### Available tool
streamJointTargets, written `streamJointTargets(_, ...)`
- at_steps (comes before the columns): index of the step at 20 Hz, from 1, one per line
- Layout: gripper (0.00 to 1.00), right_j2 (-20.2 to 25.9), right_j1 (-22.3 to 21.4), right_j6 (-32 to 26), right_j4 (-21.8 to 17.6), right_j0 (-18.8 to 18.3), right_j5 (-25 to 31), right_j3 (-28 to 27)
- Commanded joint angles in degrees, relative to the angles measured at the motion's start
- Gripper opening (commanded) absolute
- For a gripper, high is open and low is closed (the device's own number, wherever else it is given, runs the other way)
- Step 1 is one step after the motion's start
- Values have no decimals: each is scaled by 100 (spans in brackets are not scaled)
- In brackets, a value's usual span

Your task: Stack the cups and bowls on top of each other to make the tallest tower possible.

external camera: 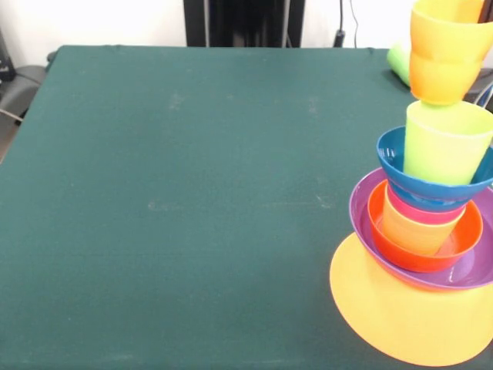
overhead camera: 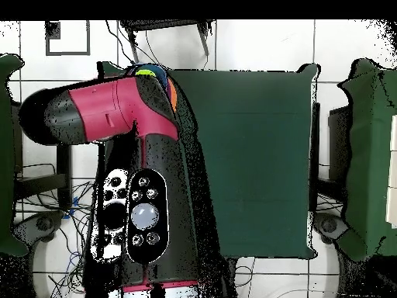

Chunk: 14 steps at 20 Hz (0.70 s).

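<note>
The tower stands at the table's right edge in the front view. Lowest is the large flat orange-yellow disc [external camera: 400,308], then the purple bowl [external camera: 360,206] and the red-orange bowl [external camera: 464,240]. Above them are an orange cup [external camera: 416,231], a pink rim [external camera: 420,213], the blue bowl [external camera: 393,158] and a lime green cup [external camera: 445,142]. An orange cup [external camera: 439,81] with a yellow one [external camera: 447,35] sits tilted above it, cut by the top edge. A dark sliver [external camera: 486,9] there may be my gripper. In the overhead view my arm [overhead camera: 147,155] covers the tower; only coloured rims [overhead camera: 172,97] show.
A green cup [external camera: 398,60] lies on its side at the table's far right edge. The dark green table [external camera: 192,193] spreads left of the tower. The black pedestal [external camera: 243,23] stands at the far side. A grey chair [external camera: 15,85] is off the left edge.
</note>
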Motion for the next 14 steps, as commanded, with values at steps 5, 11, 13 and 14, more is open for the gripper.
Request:
streamJointTargets(5,0,-97,421,1262,90,195,-564,21)
streamJointTargets(11,0,-123,479,1195,218,246,-595,-28)
streamJointTargets(13,0,-143,479,1146,264,255,-546,-59)
streamJointTargets(14,0,-145,477,1108,291,253,-524,-71)
